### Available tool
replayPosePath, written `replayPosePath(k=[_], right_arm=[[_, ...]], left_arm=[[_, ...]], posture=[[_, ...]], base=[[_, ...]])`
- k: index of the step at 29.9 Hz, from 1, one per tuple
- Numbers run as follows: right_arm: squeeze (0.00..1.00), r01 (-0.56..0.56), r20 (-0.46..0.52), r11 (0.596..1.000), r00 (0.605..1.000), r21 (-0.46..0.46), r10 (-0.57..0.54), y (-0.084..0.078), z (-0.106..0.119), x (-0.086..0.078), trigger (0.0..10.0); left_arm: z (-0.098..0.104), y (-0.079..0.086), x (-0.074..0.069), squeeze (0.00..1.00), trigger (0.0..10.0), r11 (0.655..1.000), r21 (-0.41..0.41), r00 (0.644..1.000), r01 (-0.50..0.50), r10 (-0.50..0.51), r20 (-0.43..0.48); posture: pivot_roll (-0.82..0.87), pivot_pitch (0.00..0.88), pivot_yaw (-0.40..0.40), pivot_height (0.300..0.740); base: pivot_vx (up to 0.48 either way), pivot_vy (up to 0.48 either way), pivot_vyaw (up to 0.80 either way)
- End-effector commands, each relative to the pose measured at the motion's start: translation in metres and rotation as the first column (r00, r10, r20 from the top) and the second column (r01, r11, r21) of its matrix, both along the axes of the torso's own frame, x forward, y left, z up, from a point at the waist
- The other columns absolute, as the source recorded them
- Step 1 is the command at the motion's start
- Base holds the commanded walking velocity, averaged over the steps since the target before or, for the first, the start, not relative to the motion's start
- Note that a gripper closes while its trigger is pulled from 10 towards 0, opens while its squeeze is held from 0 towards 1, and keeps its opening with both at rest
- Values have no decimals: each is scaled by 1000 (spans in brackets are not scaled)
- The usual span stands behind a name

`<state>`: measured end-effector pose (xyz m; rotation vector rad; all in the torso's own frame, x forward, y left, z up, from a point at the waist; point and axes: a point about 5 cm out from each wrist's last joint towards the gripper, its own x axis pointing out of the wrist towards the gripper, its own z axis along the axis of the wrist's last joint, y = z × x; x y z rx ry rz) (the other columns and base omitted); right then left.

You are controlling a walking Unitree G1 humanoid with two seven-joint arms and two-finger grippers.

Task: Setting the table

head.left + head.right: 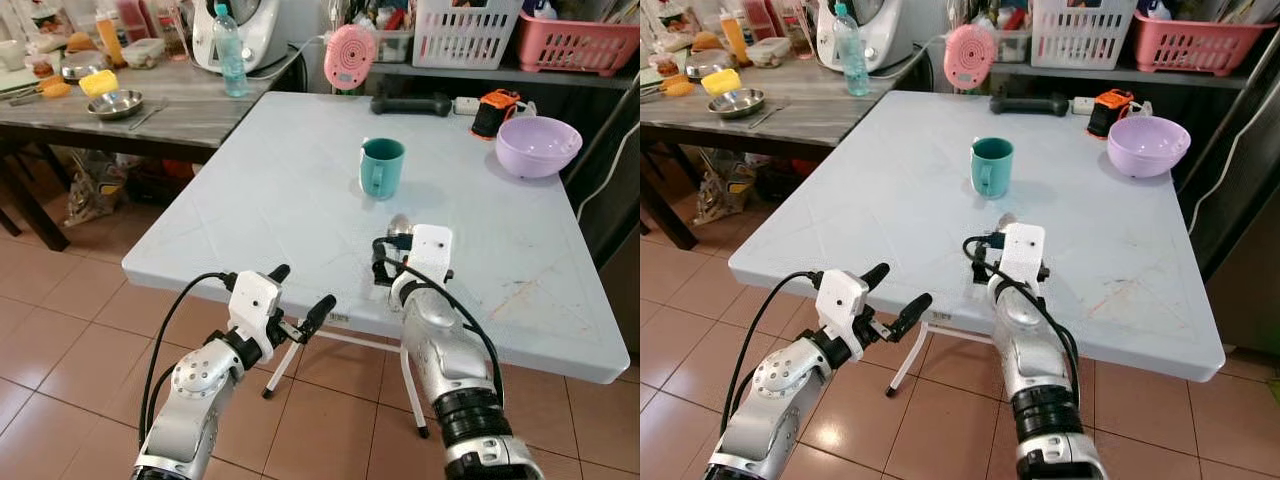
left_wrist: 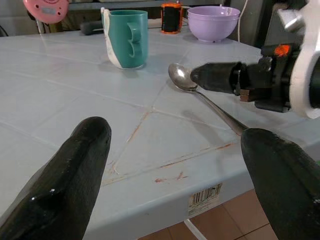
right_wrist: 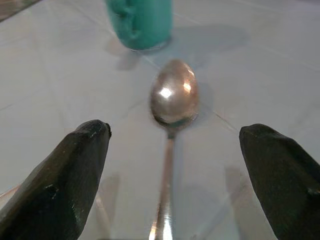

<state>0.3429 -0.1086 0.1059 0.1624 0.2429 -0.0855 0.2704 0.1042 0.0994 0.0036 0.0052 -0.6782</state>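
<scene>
Table [image 1: 250, 215], pale and square, filled mid-frame and looked partly set, with a purple bowl [image 1: 538, 145] at upper right, a teal mug [image 1: 382, 167] at centre and a spoon [image 3: 174, 97] just below it lying between the wide-open, empty right gripper [image 3: 175, 170], while the left gripper [image 1: 300, 295] hovered open and empty at the near edge.

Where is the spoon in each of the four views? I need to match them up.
Left eye view: spoon, bowl peeking out just beyond the right gripper.
Right eye view: bowl tip at the gripper's far edge.
Left wrist view: centre, lying on the table.
Right wrist view: centre, between the open jaws.
Shared landmark: teal mug, just beyond the spoon.
</scene>
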Motion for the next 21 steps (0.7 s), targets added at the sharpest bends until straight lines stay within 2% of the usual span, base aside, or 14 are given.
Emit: replayPosePath(k=[1,5,7,8,9,10,11,21], right_arm=[[0,8,-22,1000,1000,30,-7,3,-3,1,10000],[0,-4,-34,999,999,52,6,8,-5,5,10000],[0,-2,-82,995,997,100,10,13,-11,6,10000],[0,0,-88,994,996,106,10,13,-12,7,9059],[0,-6,-84,994,996,105,15,15,-11,7,4510],[0,-10,-81,995,997,103,19,15,-11,7,4510],[0,-13,-79,995,997,98,21,17,-11,8,0],[0,14,-132,999,991,39,-8,17,-18,8,0]], left_arm=[[2,2,-1,0,10000,1000,8,1000,8,-8,3],[2,2,-1,0,10000,1000,11,1000,13,-13,0],[2,2,-1,0,10000,1000,12,1000,17,-17,-1],[2,2,-1,0,10000,1000,13,1000,18,-18,-2],[2,1,-1,0,10000,1000,12,1000,20,-20,-2],[2,1,-1,0,10000,1000,12,1000,21,-21,-2],[2,0,-1,0,10000,1000,11,1000,23,-23,-2],[2,-3,-4,0,10000,999,2,999,49,-49,-11]], posture=[[-81,15,58,740],[-78,15,59,740],[-80,14,61,740],[-79,16,62,740],[-79,16,61,740],[-79,16,61,740],[-79,17,62,740],[-77,21,61,740]], base=[[0,0,0],[0,0,0],[0,0,0],[0,0,0],[0,0,0],[0,0,0],[0,0,0],[0,0,0]])
